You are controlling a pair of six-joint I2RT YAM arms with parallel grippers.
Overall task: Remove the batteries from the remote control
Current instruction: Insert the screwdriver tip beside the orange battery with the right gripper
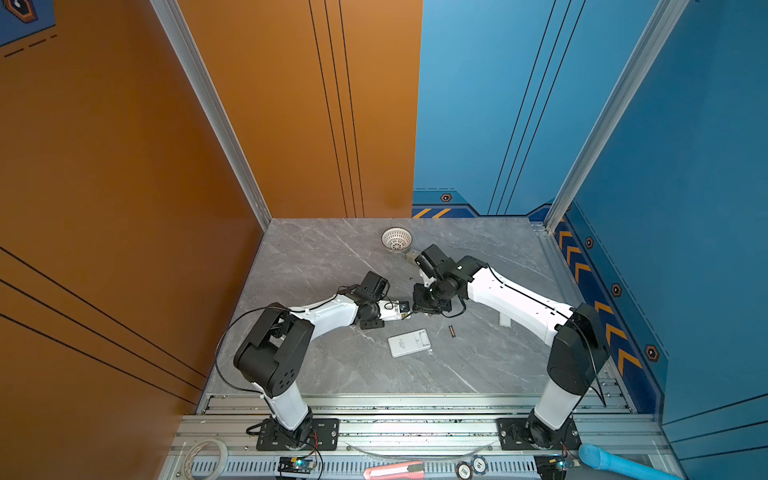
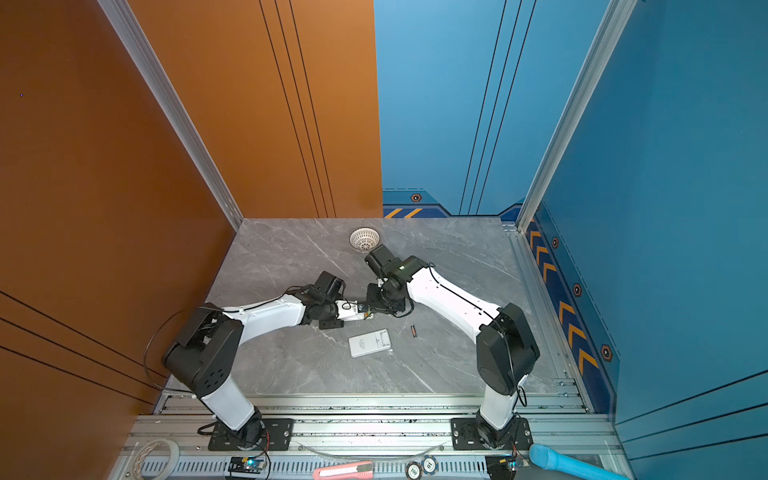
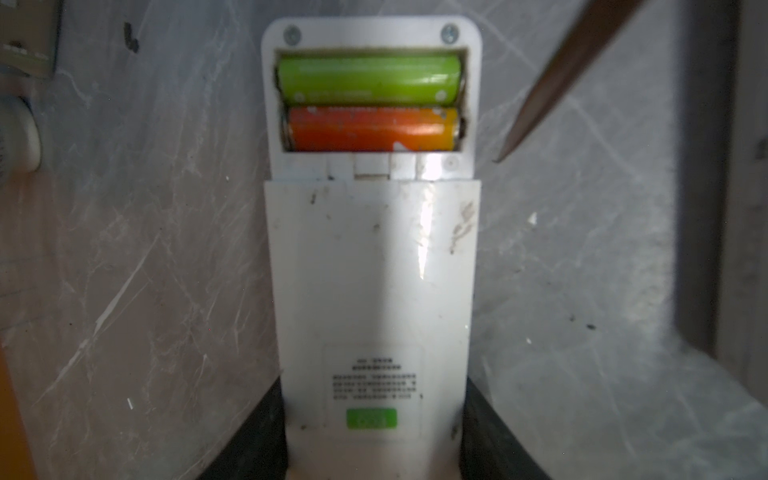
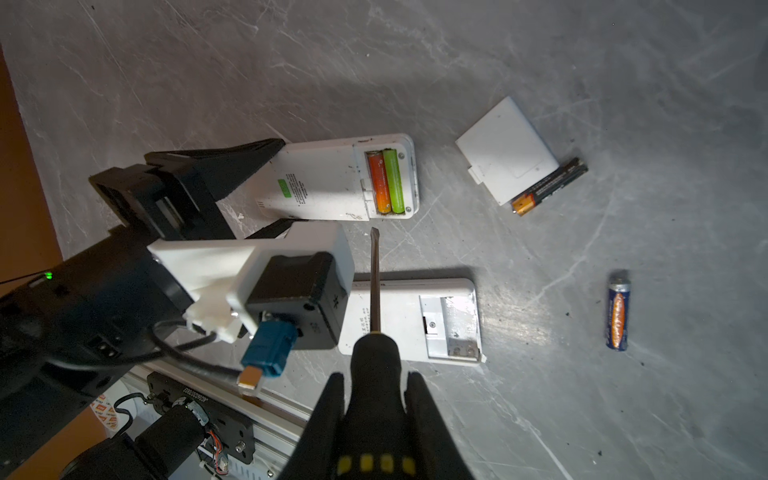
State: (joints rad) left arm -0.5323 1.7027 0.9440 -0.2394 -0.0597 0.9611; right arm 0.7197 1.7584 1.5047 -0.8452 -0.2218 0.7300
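The remote control [image 4: 324, 178] was gripped by the left gripper [image 3: 374, 449]. The green battery [image 3: 370, 79] and orange battery [image 3: 370, 129] were seated crosswise in its open compartment. The screwdriver [image 4: 375, 274], clamped in the right gripper [image 4: 374, 411], was pointed along their length, tip just beside the orange one's end.

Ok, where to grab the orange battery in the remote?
Likely its yellow end, from above the open bay. The orange battery lies sunk in the remote, the green battery tight alongside, so its sides offer no room; lever that end up with the screwdriver.
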